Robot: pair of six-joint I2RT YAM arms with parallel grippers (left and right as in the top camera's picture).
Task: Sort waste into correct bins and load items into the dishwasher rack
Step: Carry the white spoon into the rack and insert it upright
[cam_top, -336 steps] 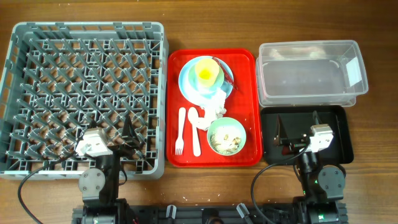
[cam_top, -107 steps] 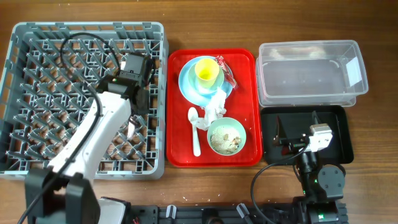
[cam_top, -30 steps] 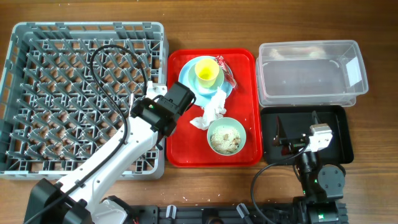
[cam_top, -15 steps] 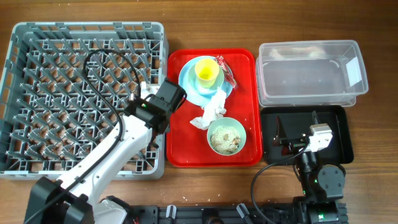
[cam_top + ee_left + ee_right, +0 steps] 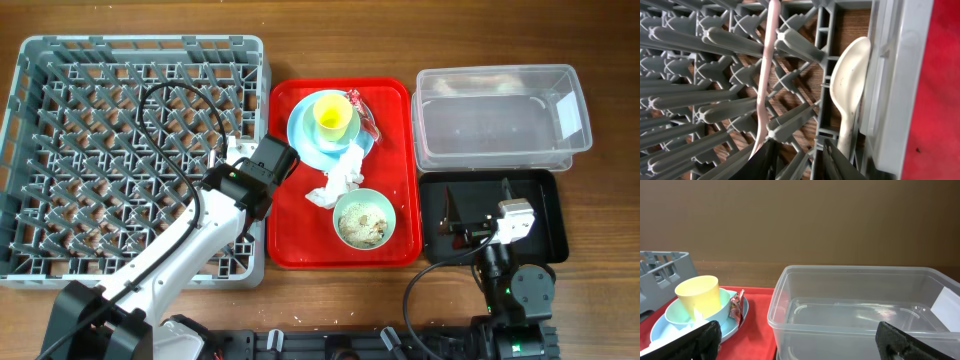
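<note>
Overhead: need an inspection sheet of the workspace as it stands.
Surface: wooden table.
Job's things: spoon and fork in rack. On the red tray are the plate, cup, wrapper, napkin and green bowl with rice scraps. No waste seen in tub or black tray.
Clutter: nothing seen.
Grippers: left pincer partly open, over rack's right edge; right pincer open, parked over black tray.
Cables: left arm's cable loops over rack.
Surroundings: brown wall.
</note>
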